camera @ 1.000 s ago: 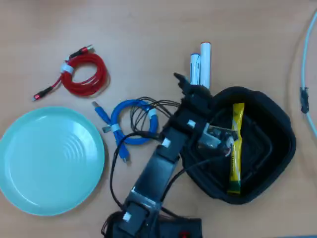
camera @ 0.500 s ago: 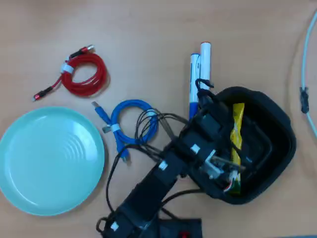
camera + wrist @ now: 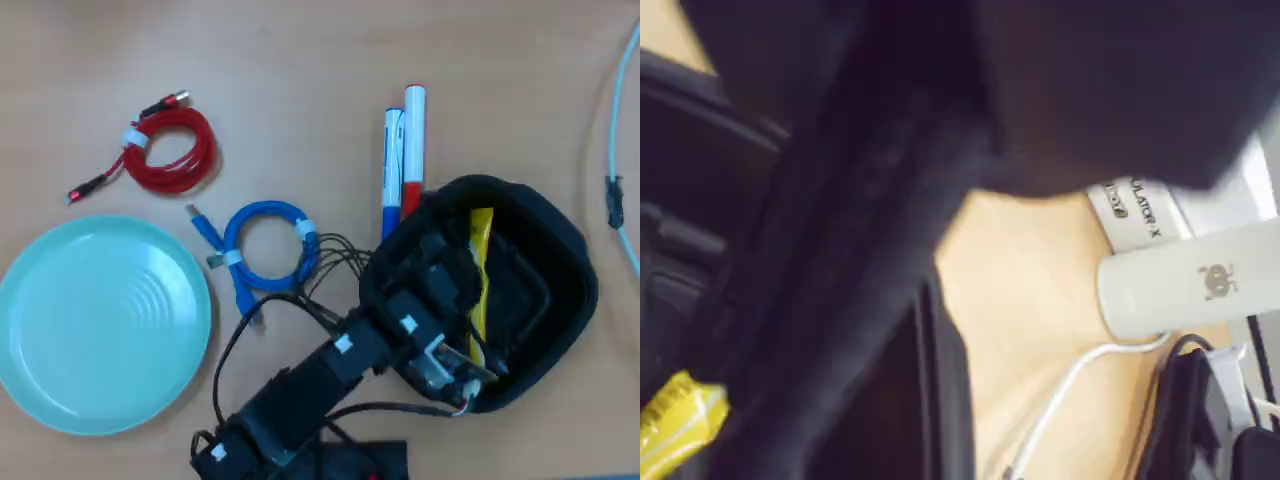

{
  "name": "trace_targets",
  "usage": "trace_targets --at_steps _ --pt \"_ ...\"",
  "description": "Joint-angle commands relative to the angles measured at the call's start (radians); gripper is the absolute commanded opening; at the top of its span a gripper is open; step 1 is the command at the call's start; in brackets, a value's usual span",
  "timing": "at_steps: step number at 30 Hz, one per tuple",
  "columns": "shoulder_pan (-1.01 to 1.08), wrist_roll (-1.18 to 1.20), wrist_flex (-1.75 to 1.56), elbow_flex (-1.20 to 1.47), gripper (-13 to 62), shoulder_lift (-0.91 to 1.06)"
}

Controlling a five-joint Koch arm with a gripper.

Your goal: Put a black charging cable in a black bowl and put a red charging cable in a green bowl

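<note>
Over the black bowl (image 3: 560, 250) the tool (image 3: 452, 285) hangs, dark against its soft thick-rimmed hollow; whether its jaws are apart I cannot tell, and the black cable is seemingly hidden. Lifting out could snag that rim. The glossy red charging cable (image 3: 165, 150) lies coiled just above the smooth green bowl (image 3: 60, 330).

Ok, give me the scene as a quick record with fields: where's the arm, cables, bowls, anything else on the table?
arm: reaching over the black bowl
gripper: inside the bowl area, jaws not readable
black cable: not identifiable
red charging cable: coiled on table, above the green bowl in overhead view
green bowl: empty
blue cable: coiled between the bowls
in black bowl: yellow packet
markers: two, beside black bowl
</note>
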Motion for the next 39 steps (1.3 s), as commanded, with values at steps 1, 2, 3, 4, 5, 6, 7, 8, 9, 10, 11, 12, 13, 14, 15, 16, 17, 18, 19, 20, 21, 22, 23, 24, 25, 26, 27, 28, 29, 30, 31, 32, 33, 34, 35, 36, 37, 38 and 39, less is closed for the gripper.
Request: trace_targets --at_steps 1,2,3,4,5,6,7,8,9,10,11,12,13,14,15,16,17,18,19,20,21,22,23,24,25,26,27,28,29,30,31,32,33,34,35,36,37,38,39 --pt "0.025 0.003 -0.183 -0.026 -6.3 0.040" --pt "0.032 0.006 -0.195 -0.014 -6.3 0.038" --pt "0.035 0.012 -0.210 0.002 -6.3 0.038" --pt "0.037 0.021 -0.229 0.018 -6.2 0.038" --pt "0.035 0.038 -0.252 0.040 -6.2 0.038" --pt "0.038 0.063 -0.284 0.064 -6.1 0.037" --pt "0.038 0.094 -0.325 0.092 -5.9 0.038" --pt "0.035 0.129 -0.379 0.124 -5.4 0.038" --pt "0.032 0.160 -0.439 0.163 -4.1 0.038" --pt "0.031 0.186 -0.503 0.206 -2.1 0.040" --pt "0.029 0.206 -0.571 0.253 0.7 0.041" --pt "0.028 0.219 -0.637 0.299 4.0 0.041" --pt "0.026 0.232 -0.692 0.336 7.7 0.041" --pt "0.025 0.233 -0.733 0.362 11.7 0.040" --pt "0.021 0.233 -0.749 0.373 15.5 0.040" --pt "0.017 0.233 -0.746 0.373 18.7 0.038" --pt "0.011 0.233 -0.742 0.371 21.6 0.038" --pt "0.005 0.233 -0.741 0.368 23.6 0.038" --pt "0.000 0.233 -0.741 0.362 24.9 0.038" --pt "-0.003 0.233 -0.739 0.354 25.5 0.038" --pt "-0.005 0.233 -0.735 0.353 25.6 0.038" --pt "-0.006 0.233 -0.724 0.353 25.5 0.038" --pt "-0.011 0.232 -0.701 0.353 25.4 0.038" --pt "-0.012 0.232 -0.666 0.353 25.4 0.037" --pt "-0.012 0.232 -0.617 0.351 25.5 0.035" --pt "-0.011 0.232 -0.561 0.344 25.5 0.034" --pt "-0.012 0.230 -0.511 0.330 25.6 0.034" --pt "-0.014 0.230 -0.468 0.305 25.6 0.034" --pt "-0.014 0.230 -0.434 0.278 25.6 0.034" --pt "-0.021 0.230 -0.413 0.252 25.5 0.035" --pt "-0.035 0.230 -0.397 0.227 25.5 0.040" --pt "-0.055 0.230 -0.391 0.206 25.4 0.040" --pt "-0.086 0.230 -0.391 0.190 25.4 0.041" --pt "-0.127 0.230 -0.391 0.178 25.4 0.044" --pt "-0.181 0.227 -0.393 0.169 25.4 0.046" --pt "-0.236 0.224 -0.393 0.163 25.4 0.046" --pt "-0.291 0.221 -0.394 0.164 25.4 0.046" --pt "-0.345 0.218 -0.394 0.160 25.3 0.046" --pt "-0.408 0.206 -0.396 0.156 25.3 0.046"
